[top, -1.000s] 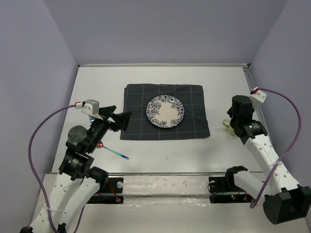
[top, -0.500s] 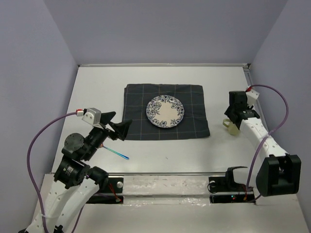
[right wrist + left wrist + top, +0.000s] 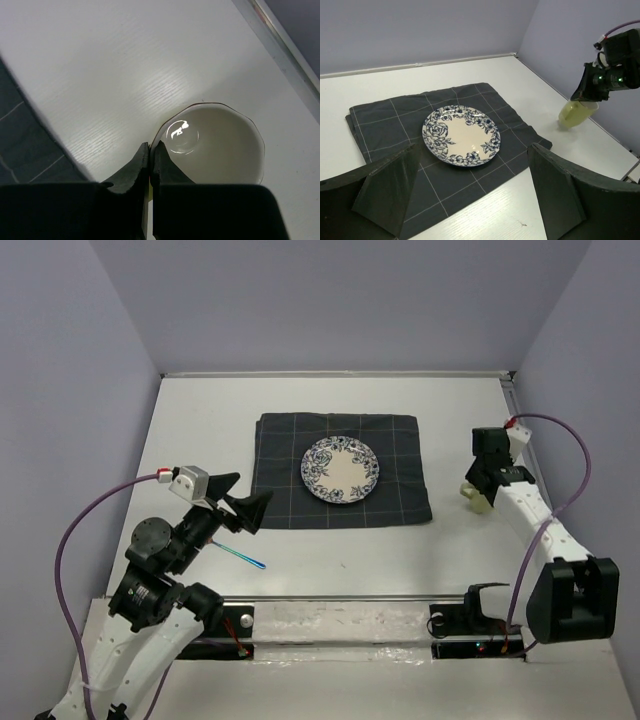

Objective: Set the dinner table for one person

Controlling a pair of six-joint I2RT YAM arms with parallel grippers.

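One item was in hand: the right jaws pinched the rim of the pale cup [image 3: 215, 145] at the right of the white tabletop [image 3: 330, 395] spanning the workspace, the left jaws gaped empty, and the next move likely required carrying it beside the plate [image 3: 340, 469].

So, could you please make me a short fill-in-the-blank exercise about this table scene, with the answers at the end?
1. The patterned plate lies on the dark grey ___.
2. The left pincer is ___ and holds nothing.
3. The right pincer is shut on the cup's ___.
4. The thin coloured utensil lies on the white table near the ___ arm.
Missing words: cloth; open; rim; left.
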